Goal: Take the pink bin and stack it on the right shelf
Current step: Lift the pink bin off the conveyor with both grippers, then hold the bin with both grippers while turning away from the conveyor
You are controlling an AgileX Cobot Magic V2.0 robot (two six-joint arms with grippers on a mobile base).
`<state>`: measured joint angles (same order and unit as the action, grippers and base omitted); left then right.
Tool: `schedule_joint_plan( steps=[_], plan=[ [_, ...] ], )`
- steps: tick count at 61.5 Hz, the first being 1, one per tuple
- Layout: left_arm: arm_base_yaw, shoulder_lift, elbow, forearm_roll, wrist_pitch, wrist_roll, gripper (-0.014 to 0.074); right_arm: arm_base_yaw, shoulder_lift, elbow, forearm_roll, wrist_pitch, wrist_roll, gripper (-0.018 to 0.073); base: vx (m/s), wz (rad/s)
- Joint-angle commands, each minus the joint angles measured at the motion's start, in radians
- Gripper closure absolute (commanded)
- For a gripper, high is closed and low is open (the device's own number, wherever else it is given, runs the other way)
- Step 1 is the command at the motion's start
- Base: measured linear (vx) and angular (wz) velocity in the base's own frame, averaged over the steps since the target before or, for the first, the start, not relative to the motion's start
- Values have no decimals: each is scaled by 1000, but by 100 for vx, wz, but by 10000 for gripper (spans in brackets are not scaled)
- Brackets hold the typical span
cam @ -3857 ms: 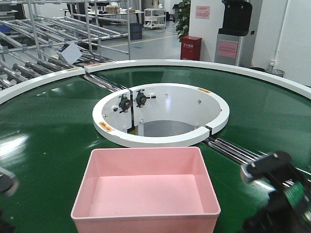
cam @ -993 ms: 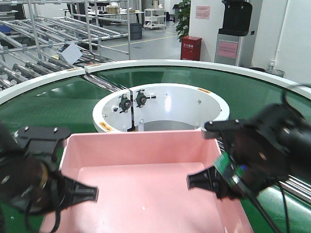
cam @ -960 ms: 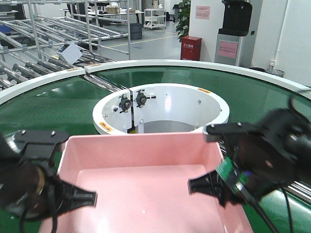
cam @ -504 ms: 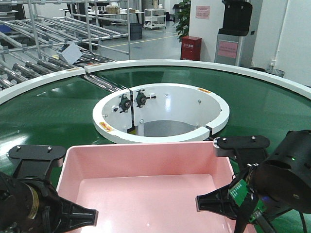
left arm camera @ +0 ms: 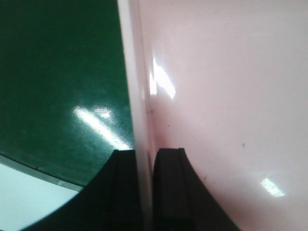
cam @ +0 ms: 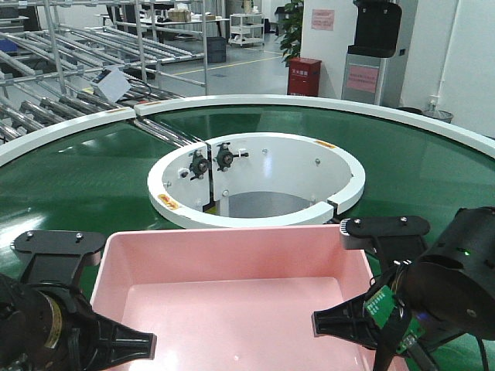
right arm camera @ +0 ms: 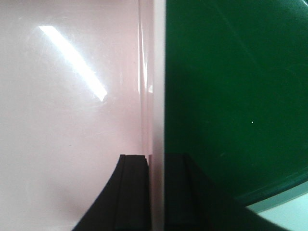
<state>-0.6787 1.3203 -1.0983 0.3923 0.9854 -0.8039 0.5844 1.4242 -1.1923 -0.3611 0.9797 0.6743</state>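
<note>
Lower centre: shallow pale-pink plastic bin [cam: 232, 309]. Jaws of left gripper [left arm camera: 143, 156] and right gripper [right arm camera: 155, 161] clamped on its 2 opposite walls. Risk: smooth thin plastic slips free, bin tilts, drops.

White hub ring [cam: 255, 220] sits centre, green curved belt [cam: 85, 178] around it. Behind-left of ring: metal roller racks [cam: 69, 46]. Behind it: red cabinet [cam: 304, 76], potted plant [cam: 292, 23], glossy grey floor [cam: 247, 71].

Your front camera looks forward and down over the near pink bin [cam: 232, 263] and green belt [cam: 93, 170]. Your wrist cameras sit tight behind the left gripper [left arm camera: 144, 156] and right gripper [right arm camera: 155, 161], sharing the bin's side walls with it.
</note>
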Motion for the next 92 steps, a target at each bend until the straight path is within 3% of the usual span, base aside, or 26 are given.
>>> schedule_joint_plan(
  steps=[1,46,92],
  plan=[
    [-9,-34,-29,47,-35,-5,503,-3,-34,-28,-77,-28,0,565,0,0],
    [-9,-34,-29,47,-35,-5,503,-3,-34,-28,-78,-21,0,565,-2,-6],
    [-9,-34,-29,47,-35,-5,503,-3,-34,-28,-78,-21,0,565,-13,-51]
  ],
)
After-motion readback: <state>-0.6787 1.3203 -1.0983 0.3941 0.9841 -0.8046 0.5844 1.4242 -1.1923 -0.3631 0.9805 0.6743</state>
